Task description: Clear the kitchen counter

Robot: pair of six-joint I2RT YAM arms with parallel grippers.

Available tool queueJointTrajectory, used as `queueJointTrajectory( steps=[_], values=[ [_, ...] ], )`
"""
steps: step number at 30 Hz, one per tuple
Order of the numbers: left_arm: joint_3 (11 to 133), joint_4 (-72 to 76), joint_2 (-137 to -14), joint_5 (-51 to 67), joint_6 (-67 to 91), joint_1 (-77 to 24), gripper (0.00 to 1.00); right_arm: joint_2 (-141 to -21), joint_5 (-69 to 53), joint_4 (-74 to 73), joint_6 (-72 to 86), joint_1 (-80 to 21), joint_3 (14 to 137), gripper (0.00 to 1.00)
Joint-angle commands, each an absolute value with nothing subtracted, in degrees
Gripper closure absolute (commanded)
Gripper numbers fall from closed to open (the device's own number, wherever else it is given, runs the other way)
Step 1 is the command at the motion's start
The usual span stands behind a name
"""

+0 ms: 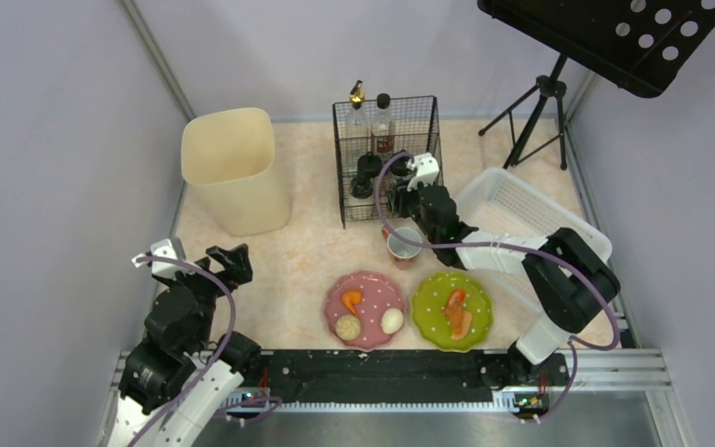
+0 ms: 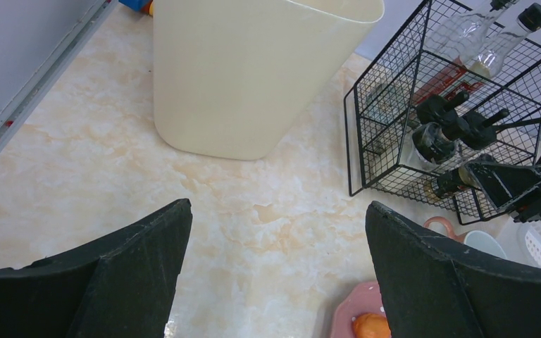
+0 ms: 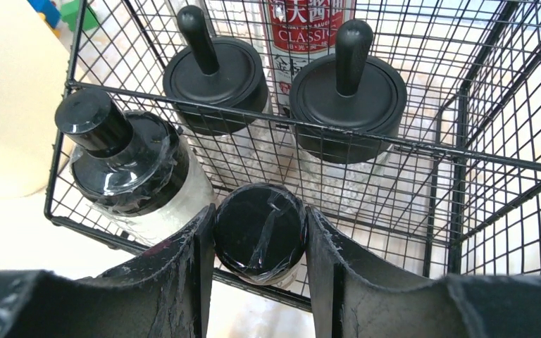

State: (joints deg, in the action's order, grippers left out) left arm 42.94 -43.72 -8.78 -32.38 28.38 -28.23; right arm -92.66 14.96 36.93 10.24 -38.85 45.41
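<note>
Filling the floor of the white-walled enclosure, the beige-pink marbled tabletop (image 1: 298, 247) runs from the arms' metal rail at the near edge to the back wall, and everything else stands on it. Near its middle, the right gripper (image 3: 260, 215) is closed partway on a black-capped bottle (image 3: 260, 236), one finger pressed against each side of the cap. The bottle sits at the near face of a black wire rack (image 1: 386, 158); no mesh crosses the cap, but it stands just inside the wires. Inside the rack also stand two jars with black knobbed lids, a third jar with a black cap, and taller bottles behind them, one with a red label.

A pink cup (image 1: 402, 247) sits just in front of the rack's near corner. Closer to the rail lie a pink dotted plate (image 1: 386, 284) and a green plate (image 1: 431, 291) side by side, both carrying food scraps. A white slatted basket (image 1: 521, 209) rests at the right, partly under the right arm. A tall cream bin (image 1: 233, 168) stands at the far left.

The left gripper (image 1: 228, 261) hangs above bare stone at the near left, its jaws spread wide and holding nothing. A black music stand (image 1: 614, 37) rises in the far right corner.
</note>
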Motion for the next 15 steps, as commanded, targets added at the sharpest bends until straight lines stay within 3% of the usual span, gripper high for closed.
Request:
queueJointTrajectory(
  steps=[1, 7, 15],
  values=[
    [43.0, -41.5, -9.7, -32.3, 27.8, -28.0, 0.03, -93.6, 14.2, 44.8, 12.6, -38.6, 44.5, 0.92],
    [42.9, -41.5, -9.7, -32.4, 27.8, -28.1, 0.03, -95.8, 15.2, 45.7, 11.2, -40.4, 45.6, 0.84],
    [42.9, -41.4, -9.8, -32.3, 27.8, -28.0, 0.03, -96.9, 18.9, 43.1, 9.1, -42.4, 47.8, 0.47]
  ],
)
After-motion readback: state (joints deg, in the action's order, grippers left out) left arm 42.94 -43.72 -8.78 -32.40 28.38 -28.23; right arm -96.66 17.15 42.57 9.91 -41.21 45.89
